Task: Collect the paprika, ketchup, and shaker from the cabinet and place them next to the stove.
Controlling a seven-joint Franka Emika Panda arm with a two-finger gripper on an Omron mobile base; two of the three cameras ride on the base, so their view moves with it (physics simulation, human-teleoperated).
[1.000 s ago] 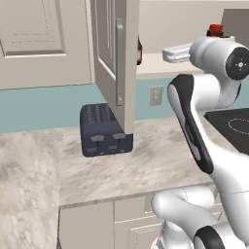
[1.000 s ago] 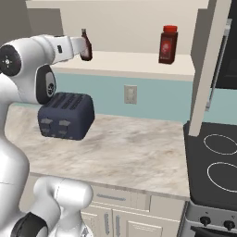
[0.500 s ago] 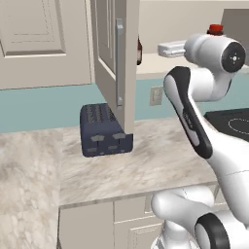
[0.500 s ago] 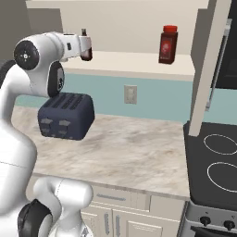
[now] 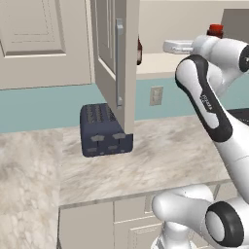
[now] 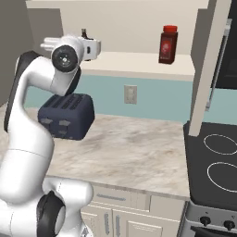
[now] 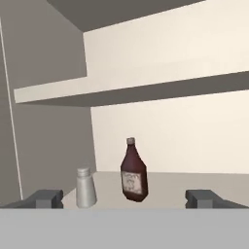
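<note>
**Three items sitting on cabinet shelf, none gripped**

Gripper [image 7: 124,198] is hovering with jaws spread wide, holding nothing. Ketchup [image 7: 133,170] and shaker [image 7: 85,187] are standing upright near the shelf's [image 6: 139,62] left back corner; paprika [image 6: 168,44] is standing toward its right end.

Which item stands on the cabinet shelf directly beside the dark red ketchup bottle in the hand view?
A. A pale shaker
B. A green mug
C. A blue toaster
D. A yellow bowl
A. In the hand view a pale shaker stands upright on the shelf just left of the ketchup bottle, a small gap between them.
</note>
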